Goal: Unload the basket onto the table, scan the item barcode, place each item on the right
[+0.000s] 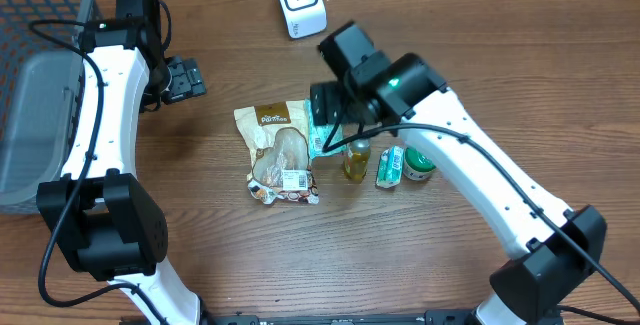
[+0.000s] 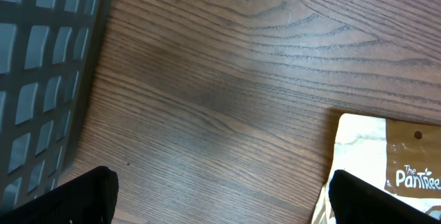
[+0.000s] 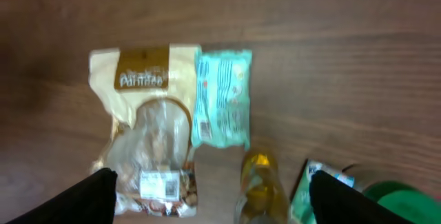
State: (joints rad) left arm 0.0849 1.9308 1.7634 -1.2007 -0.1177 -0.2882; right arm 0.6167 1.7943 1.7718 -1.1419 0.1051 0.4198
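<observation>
Right tool [image 3: 210, 189] spread and empty, poised over the goods at mid-desk. Left tool [image 1: 185, 78] also spread, idle over bare wood near the left far corner. We judge the step to be choosing and picking an item. We would descend squarely over one package only (they lie close together), close across its narrow width, and leave its label uncovered for presenting to the scanner.

- Desk [image 1: 450, 25]: matt wood grain.
- Basket [image 1: 45, 5], left far corner: rigid grey lattice.
- Nut pouch [image 1: 280, 155]: crinkled glossy film, clear window, white barcode label [image 3: 162, 182].
- Scanner [image 1: 300, 2], far edge: smooth white rounded block.
- Teal packet [image 3: 222, 100], just beside the pouch: flat and soft.
- Green-and-white pack [image 1: 391, 167]: shape unclear.
- Bottle [image 1: 356, 160]: small, amber, slippery.
</observation>
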